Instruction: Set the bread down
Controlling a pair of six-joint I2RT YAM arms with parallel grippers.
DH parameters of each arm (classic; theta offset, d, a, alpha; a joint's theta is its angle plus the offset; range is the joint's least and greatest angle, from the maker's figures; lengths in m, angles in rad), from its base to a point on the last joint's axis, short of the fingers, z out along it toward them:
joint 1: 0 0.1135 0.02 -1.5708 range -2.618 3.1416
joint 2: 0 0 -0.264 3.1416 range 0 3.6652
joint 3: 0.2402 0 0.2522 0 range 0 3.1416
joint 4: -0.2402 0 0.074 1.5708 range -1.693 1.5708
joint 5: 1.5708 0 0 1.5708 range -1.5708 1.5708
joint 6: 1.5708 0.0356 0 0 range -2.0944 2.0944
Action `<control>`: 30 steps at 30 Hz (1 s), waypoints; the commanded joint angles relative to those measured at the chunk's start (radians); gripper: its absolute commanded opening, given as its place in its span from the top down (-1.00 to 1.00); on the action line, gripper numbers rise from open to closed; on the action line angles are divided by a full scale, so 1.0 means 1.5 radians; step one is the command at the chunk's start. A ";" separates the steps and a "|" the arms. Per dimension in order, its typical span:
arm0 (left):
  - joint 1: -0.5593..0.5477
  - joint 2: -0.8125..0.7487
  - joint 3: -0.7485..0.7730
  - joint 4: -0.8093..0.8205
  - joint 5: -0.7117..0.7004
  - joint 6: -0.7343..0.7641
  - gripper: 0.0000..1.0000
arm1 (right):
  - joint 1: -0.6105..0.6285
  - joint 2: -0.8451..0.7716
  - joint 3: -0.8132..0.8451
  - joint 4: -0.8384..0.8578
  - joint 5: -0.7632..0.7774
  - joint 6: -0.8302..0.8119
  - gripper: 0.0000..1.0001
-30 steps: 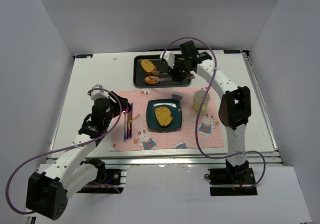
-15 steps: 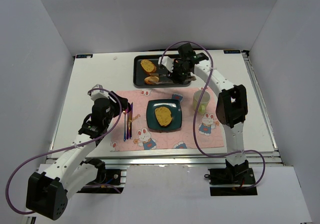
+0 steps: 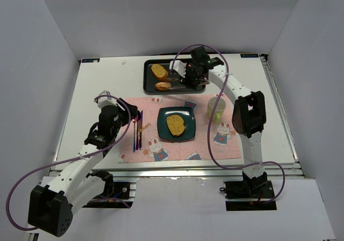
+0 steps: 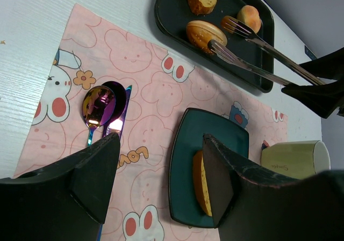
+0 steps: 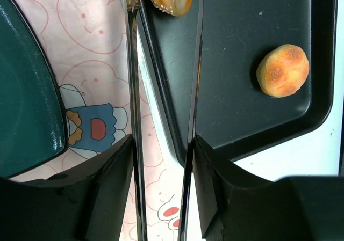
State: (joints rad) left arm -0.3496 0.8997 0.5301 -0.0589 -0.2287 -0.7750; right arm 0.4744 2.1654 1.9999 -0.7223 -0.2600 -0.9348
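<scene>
Spread wide, the left gripper's jaws are holding nothing as it is hovering over the pink rabbit-print placemat in the top view. The right gripper is pinching a pair of long silver metal tongs between its jaws and reaching over the black rectangular tray at the far side of the table. A round golden-brown bun is lying near the tray's front left corner, right at the tong tips. A flat yellow bread slice is sitting on the dark teal square plate on the placemat, with a pale yellow-green mug just beside the plate.

From the left wrist, the bun is showing a glossy brown crown over a paler base. One tong arm is touching its rim and the forked arm is standing clear of it, so I cannot tell whether it is pinched. A smaller round roll is lying just beyond the fork.

From the right wrist, both tong arms are lying against the inner faces of the fingers. The bun, speckled and toasted, is sitting between the tong tips.
</scene>
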 commanded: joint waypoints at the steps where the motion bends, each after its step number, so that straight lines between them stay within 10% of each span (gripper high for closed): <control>1: 0.003 -0.009 0.000 0.008 -0.009 0.004 -0.44 | 0.005 -0.028 0.016 0.022 0.005 -0.023 -0.03; 30: 0.003 -0.013 0.003 0.005 -0.011 0.003 -0.44 | 0.012 0.058 0.101 -0.048 0.020 -0.060 -0.04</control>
State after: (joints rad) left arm -0.3496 0.8993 0.5301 -0.0593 -0.2295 -0.7750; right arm 0.4866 2.2421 2.0991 -0.7647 -0.2352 -1.0035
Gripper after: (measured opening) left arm 0.720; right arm 0.519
